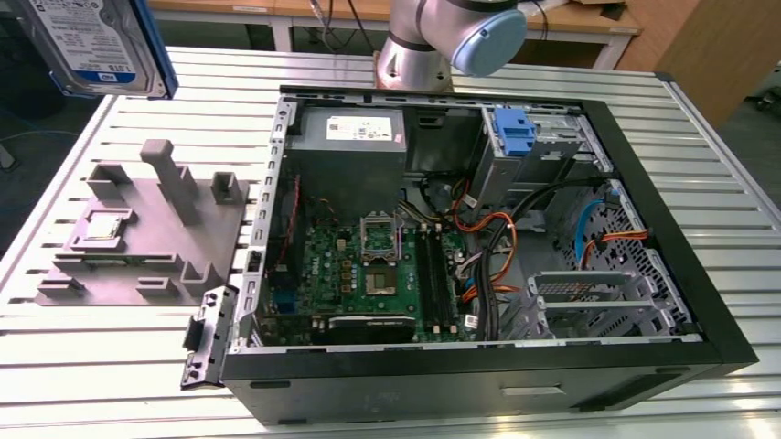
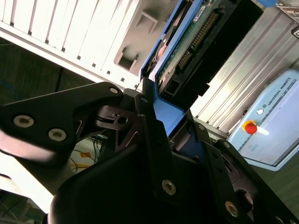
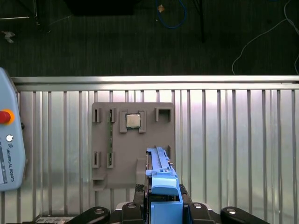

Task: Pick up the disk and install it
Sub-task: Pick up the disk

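The disk [image 1: 95,46], silver with a blue-and-white label and blue side rails, hangs high above the table at the exterior view's far left. In the first wrist view the disk [image 3: 161,179] stands on edge over the grey fixture [image 3: 133,144], blue rail facing the camera. My gripper [image 3: 161,210] is shut on its upper end. In the second wrist view the disk [image 2: 196,37] shows its green circuit board and connector, with the black fingers [image 2: 149,135] of my gripper [image 2: 163,126] clamped on the blue rail.
The open computer case [image 1: 683,274] lies on the slatted metal table [image 1: 732,201], with a blue bracket [image 1: 518,133] in its drive bay. The grey fixture [image 1: 146,229] carries a small processor chip [image 1: 104,226]. A light blue box [image 3: 9,149] with a red button sits beside the fixture.
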Available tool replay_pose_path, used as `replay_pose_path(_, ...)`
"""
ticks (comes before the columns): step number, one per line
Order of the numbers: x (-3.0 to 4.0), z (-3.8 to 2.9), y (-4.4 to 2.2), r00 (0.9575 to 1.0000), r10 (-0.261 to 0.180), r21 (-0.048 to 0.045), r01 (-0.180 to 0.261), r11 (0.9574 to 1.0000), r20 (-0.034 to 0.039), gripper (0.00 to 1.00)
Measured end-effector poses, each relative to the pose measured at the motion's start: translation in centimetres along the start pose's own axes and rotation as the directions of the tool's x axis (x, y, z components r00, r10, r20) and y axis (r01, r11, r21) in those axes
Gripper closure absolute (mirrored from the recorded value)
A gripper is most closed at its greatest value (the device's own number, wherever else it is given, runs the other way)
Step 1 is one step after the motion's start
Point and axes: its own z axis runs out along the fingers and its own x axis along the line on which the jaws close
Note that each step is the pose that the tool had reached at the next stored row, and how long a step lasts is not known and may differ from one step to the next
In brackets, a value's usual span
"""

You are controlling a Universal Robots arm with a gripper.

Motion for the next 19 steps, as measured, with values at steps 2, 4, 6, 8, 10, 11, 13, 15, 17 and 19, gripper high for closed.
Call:
replay_pose_path(2, 0.00, 0.00, -0.10, 1.0000, 0.000, 0.0000, 0.000, 1.0000, 0.0000, 0.64)
replay_pose_path(4, -0.01, 0.00, -0.19, 1.0000, 0.000, 0.0000, 0.000, 1.0000, 0.0000, 0.64)
replay_pose_path(6, -0.01, 0.00, -0.29, 1.0000, 0.000, 0.0000, 0.000, 1.0000, 0.0000, 0.64)
replay_pose_path(8, -0.01, 0.01, -0.39, 1.0000, 0.000, 0.0001, 0.000, 1.0000, 0.0000, 0.64)
replay_pose_path(10, -0.01, 0.01, -0.49, 1.0000, 0.000, 0.0001, 0.000, 1.0000, 0.0000, 0.64)
replay_pose_path(11, -0.02, 0.00, -0.53, 1.0000, 0.000, 0.0000, 0.000, 1.0000, 0.0000, 0.64)
replay_pose_path(13, -0.02, 0.00, -0.58, 1.0000, 0.000, 0.0000, 0.000, 1.0000, 0.0000, 0.64)
replay_pose_path(15, -0.02, 0.00, -0.66, 1.0000, 0.000, 0.0001, 0.000, 1.0000, 0.0000, 0.64)
replay_pose_path(17, -0.02, 0.00, -0.72, 1.0000, 0.000, 0.0001, 0.000, 1.0000, 0.0001, 0.64)
replay_pose_path(19, -0.02, 0.00, -0.78, 1.0000, 0.000, 0.0000, 0.000, 1.0000, 0.0000, 0.64)
